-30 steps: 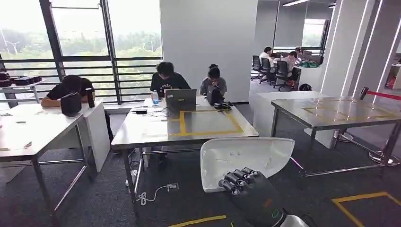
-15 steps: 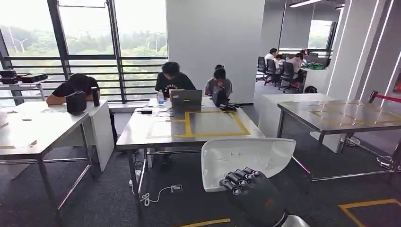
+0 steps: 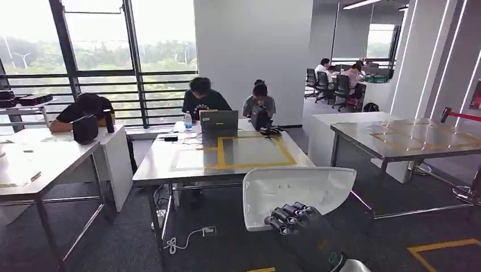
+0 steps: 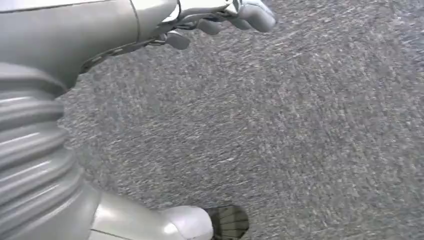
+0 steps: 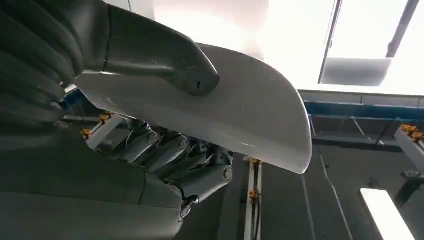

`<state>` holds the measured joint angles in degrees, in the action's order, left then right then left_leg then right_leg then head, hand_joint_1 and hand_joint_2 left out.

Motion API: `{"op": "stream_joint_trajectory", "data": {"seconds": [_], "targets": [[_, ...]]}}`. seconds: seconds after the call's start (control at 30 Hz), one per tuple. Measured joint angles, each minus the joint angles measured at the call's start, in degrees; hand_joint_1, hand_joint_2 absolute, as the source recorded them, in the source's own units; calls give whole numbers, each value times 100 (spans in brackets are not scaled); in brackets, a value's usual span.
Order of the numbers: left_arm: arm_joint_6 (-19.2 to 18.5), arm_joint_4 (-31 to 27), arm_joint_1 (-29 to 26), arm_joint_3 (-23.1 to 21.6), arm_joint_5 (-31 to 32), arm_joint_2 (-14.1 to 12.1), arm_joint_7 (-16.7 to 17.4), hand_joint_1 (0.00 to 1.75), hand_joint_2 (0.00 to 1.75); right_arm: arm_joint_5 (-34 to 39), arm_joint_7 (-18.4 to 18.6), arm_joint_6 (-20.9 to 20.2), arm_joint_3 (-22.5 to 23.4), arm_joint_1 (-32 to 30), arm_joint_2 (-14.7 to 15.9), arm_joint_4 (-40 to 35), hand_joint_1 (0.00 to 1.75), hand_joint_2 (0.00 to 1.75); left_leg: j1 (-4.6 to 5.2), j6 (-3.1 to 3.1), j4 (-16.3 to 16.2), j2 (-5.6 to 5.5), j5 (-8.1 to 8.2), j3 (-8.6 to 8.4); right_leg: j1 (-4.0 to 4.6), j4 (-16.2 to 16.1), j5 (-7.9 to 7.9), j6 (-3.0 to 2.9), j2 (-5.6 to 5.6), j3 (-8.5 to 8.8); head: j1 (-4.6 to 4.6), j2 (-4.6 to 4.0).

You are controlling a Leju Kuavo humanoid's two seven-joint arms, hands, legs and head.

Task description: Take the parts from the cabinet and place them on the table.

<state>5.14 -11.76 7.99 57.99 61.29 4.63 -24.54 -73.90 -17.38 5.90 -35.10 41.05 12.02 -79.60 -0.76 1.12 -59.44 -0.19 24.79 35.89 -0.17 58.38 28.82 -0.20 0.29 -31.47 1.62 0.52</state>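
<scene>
The right hand (image 3: 295,218) has dark, glossy, segmented fingers (image 5: 165,152) and a thick grey thumb (image 5: 165,65) with a small screw. The left hand (image 4: 220,15) looks pale silver-grey, with a ribbed grey wrist cover (image 4: 30,145).

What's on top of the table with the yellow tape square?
On the table stand a laptop and a water bottle, with cables beside them. The laptop hides whatever lies behind it.

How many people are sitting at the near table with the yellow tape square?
2, both on the far side of the grey metal table with the yellow tape square: a person in a dark shirt behind the open laptop, and a person in grey beside them.
</scene>
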Motion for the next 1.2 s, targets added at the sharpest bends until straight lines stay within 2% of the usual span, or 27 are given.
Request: {"op": "stream_joint_trajectory", "data": {"seconds": [0.1, 0.17, 0.23, 0.27, 0.3, 0.33, 0.4, 0.43, 0.47, 0.5, 0.53, 0.57, 0.63, 0.7, 0.77, 0.8, 0.83, 0.87, 0.9, 0.97, 1.0, 1.03, 1.07, 1.1, 1.13, 1.17, 1.2], "targets": [[0, 2, -6, 0, 0, 0, 11, 0, 175, 2, -2, 0, 0, 0, -2, 0, 161, 175, 0, -142, 27, -15, 68, -41, -8, 25, -28, 102, -4, 50, 0, 2], [-18, 2, -6, 0, 0, 7, 9, 0, 175, 4, -7, 7, 7, 13, -2, 0, 161, 175, -20, -218, 49, -22, 106, -131, -31, 337, 95, 149, -7, -100, 15, 2], [-17, 0, -2, 0, 0, 4, 6, 0, 175, 7, -7, 9, 9, 8, -4, 2, 161, 175, -17, -256, 49, -21, 150, -178, -40, 1164, 392, 186, -7, -610, 26, 2], [-17, 2, -4, 0, -2, 2, 7, 0, 175, 7, -4, 7, 9, -16, -4, 11, 161, 175, -15, -259, 48, -22, 179, -201, -43, 1510, 470, 195, -7, -868, 26, 2], [-17, 2, -9, 0, -7, 2, 11, 0, 175, 4, -7, 7, 9, -35, -4, 15, 161, 175, -15, -254, 47, -24, 213, -222, -46, 1682, 467, 211, -8, -1051, 26, 2], [-20, 2, -14, 0, -7, 2, 9, 0, 175, 2, -7, 2, 9, -41, -4, 15, 161, 175, -16, -247, 44, -25, 245, -259, -48, 1611, 350, 202, -8, -1122, 28, 2], [-20, 2, -15, 0, -7, 9, 9, 0, 175, 0, -9, -2, 9, -35, -7, 15, 161, 175, -17, -217, 43, -29, 320, -358, -47, 940, -143, 161, -9, -915, 31, 2], [-20, 2, -14, 0, -7, 15, 9, 0, 175, -2, -9, -2, 9, -31, -7, 15, 161, 175, -17, -196, 44, -28, 369, -426, -45, 389, -493, 130, -12, -691, 31, 2], [-20, 4, -15, 0, -7, 22, 9, 0, 175, -9, -9, -4, 9, -29, -7, 17, 161, 175, -18, -168, 47, -25, 408, -420, -30, 57, -599, 94, -25, -574, 35, 2], [-20, 4, -9, 0, -7, 22, 8, 0, 175, -17, -9, -11, 9, -18, -9, 17, 161, 175, 1, -125, 40, -33, 422, -457, 20, 13, -321, 85, -32, -583, 54, -9], [-24, 2, -10, 2, -7, 20, 9, 0, 175, -31, -11, -15, 9, -18, -11, 17, 161, 175, -4, -81, 96, -28, 435, -451, 24, 27, -326, 50, -29, -535, 94, -9], [-35, 2, -14, 2, -7, 20, 6, 0, 175, -35, -9, -15, 11, -17, -11, 17, 161, 175, 4, -37, 63, -25, 401, -526, 18, -34, -453, 7, -17, -517, 109, -9], [-35, 0, -12, 2, -9, 11, -2, 0, 175, -35, -9, -15, 13, -12, -18, 17, 161, 175, 15, 23, 4, -20, 412, -535, -29, -46, -447, -59, -9, -395, 109, -7], [-46, 6, 0, 2, -9, 28, -17, 0, 175, -35, -9, -15, 13, 9, -26, 17, 161, 175, 5, 75, -632, -7, 444, -170, -33, -65, -379, -145, -22, -296, 105, -9], [-50, 7, -9, 2, -13, 26, -22, 0, 175, -44, -13, -22, 13, -3, -26, 17, 161, 175, 5, 86, -1378, -7, 786, 341, -23, -65, -311, -168, -20, -227, 109, -9], [-50, 7, -31, 2, -20, 26, -20, 0, 175, -46, -13, -26, 13, -7, -26, 17, 161, 175, 6, 80, -1639, -7, 996, 570, -21, -65, -261, -173, -15, -184, 103, -7], [-52, 7, -45, 2, -26, 26, -20, 0, 175, -48, -22, -28, 13, -7, -26, 20, 161, 175, 6, 67, -1686, -7, 1054, 665, -19, -64, -226, -175, -9, -145, 100, -7], [-52, 7, -55, 2, -28, 24, -20, 0, 175, -50, -26, -35, 13, -8, -28, 20, 161, 175, 6, 58, -1493, -6, 943, 664, -20, -64, -169, -167, -1, -70, 100, -9], [-52, 7, -55, 2, -35, 24, -22, 0, 175, -50, -26, -37, 13, -6, -28, 20, 161, 175, 6, 44, -1121, -6, 686, 558, -20, -64, -117, -156, -1, 1, 100, -9], [-55, 7, -61, 2, -59, 20, -22, 0, 175, -50, -26, -42, 13, 0, -33, 20, 161, 175, 11, -1, -157, 1, -53, 223, -20, -64, -12, -121, -6, 131, 103, -9], [-57, 7, -66, 2, -66, 15, -24, 0, 175, -52, -26, -44, 11, 8, -33, 20, 161, 175, 33, -23, 126, 11, -212, 194, 7, -22, 41, -90, -1, 159, 107, -15], [-70, 9, -63, 2, -68, 13, -22, 0, 175, -61, -31, -61, 4, 20, -37, 22, 161, 175, 48, -50, 36, 18, 32, 168, 10, -44, 94, -40, 17, 169, 140, -15], [-70, 4, -64, 2, -68, 13, -22, 0, 175, -74, -29, -85, 4, 32, -44, 22, 161, 175, 57, -93, 58, 6, -10, 105, 10, -64, 136, 10, 11, 211, 151, -15], [-72, 2, -70, 2, -68, 11, -22, 0, 175, -81, -26, -87, 4, 42, -44, 24, 161, 175, 39, -146, 100, -5, -67, 115, 18, 30, 68, 40, 12, 247, 166, -15], [-79, 4, -67, 2, -68, 11, -22, 0, 175, -85, -28, -90, 4, 67, -44, 24, 161, 175, 33, -192, 96, -21, -59, -15, 14, 56, 96, 65, 10, 283, 168, -15], [-87, 2, -66, 2, -68, 13, -22, 0, 175, -89, -26, -103, 4, 86, -44, 24, 161, 175, 18, -222, 112, -16, -43, -84, -9, 173, 143, 83, -2, 248, 173, -15], [-90, 2, -58, 2, -68, 13, -22, 0, 175, -85, -26, -100, 4, 127, -46, 24, 161, 175, 18, -244, 106, -21, -17, -124, -11, 453, 217, 117, -6, 104, 184, -15]]}}
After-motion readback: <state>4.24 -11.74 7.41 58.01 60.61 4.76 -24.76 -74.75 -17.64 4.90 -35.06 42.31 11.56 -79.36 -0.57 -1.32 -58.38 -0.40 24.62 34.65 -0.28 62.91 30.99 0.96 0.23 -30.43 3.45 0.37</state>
